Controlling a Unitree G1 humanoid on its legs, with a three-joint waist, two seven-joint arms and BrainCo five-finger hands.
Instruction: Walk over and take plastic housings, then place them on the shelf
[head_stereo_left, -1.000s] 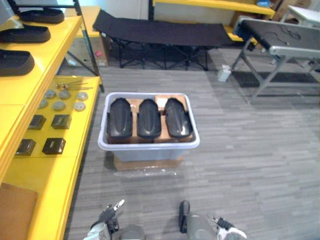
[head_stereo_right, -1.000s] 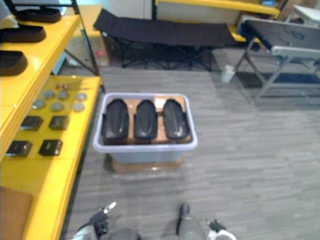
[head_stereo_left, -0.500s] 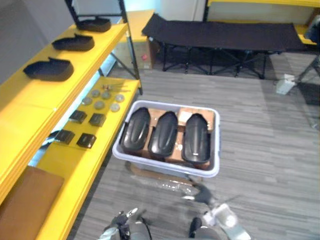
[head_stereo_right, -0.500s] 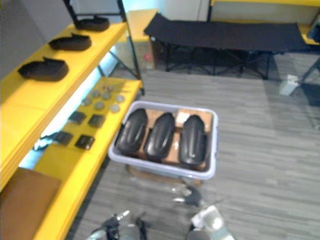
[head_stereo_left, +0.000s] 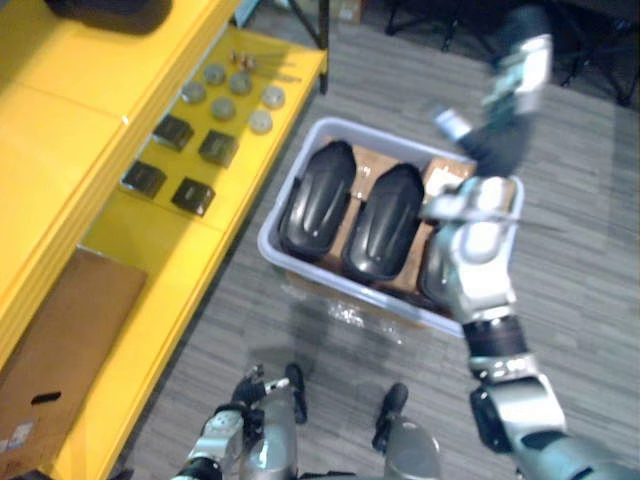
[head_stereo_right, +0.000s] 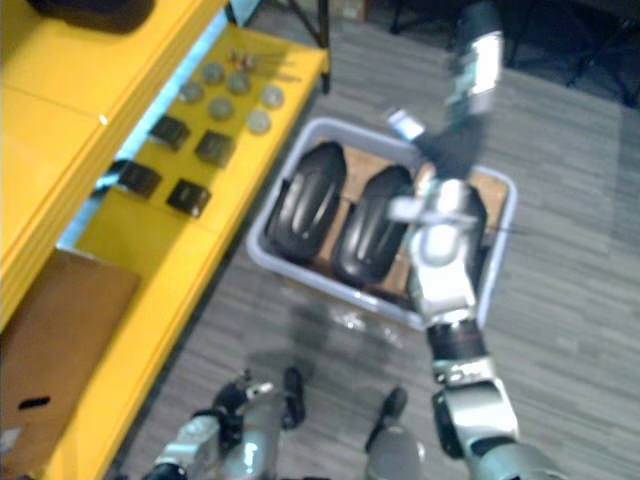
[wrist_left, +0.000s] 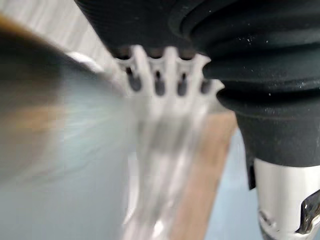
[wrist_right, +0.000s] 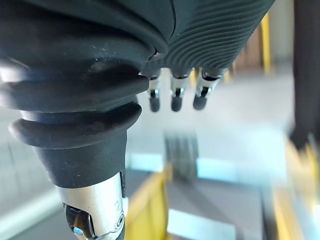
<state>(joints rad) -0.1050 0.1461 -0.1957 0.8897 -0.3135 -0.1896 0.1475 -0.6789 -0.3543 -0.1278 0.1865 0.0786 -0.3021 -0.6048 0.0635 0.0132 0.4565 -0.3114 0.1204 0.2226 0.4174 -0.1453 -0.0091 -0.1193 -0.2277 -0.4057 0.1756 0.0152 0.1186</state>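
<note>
Three black plastic housings lie side by side in a pale grey bin (head_stereo_left: 300, 272) on the floor. I see the left one (head_stereo_left: 318, 200) and the middle one (head_stereo_left: 385, 222) whole; my right forearm covers most of the third (head_stereo_left: 432, 275). My right hand (head_stereo_left: 500, 140) is raised above the bin's far right corner, fingers (wrist_right: 172, 97) relaxed and holding nothing. My left hand (head_stereo_left: 225, 435) hangs low at the near edge, fingers (wrist_left: 160, 85) straight and empty. Another black housing (head_stereo_left: 105, 10) rests on the yellow upper shelf (head_stereo_left: 60, 110).
The yellow lower shelf (head_stereo_left: 200, 255) at the left carries small black square parts (head_stereo_left: 190, 195), grey discs (head_stereo_left: 240, 95) and a cardboard sheet (head_stereo_left: 60, 340). The bin stands on a cardboard base close to the shelf's edge. Grey plank floor (head_stereo_left: 580, 230) spreads to the right.
The camera has come closer and now looks more steeply down on the bin. My right arm has swung up from the bottom edge to above the bin. The housings lie as before.
</note>
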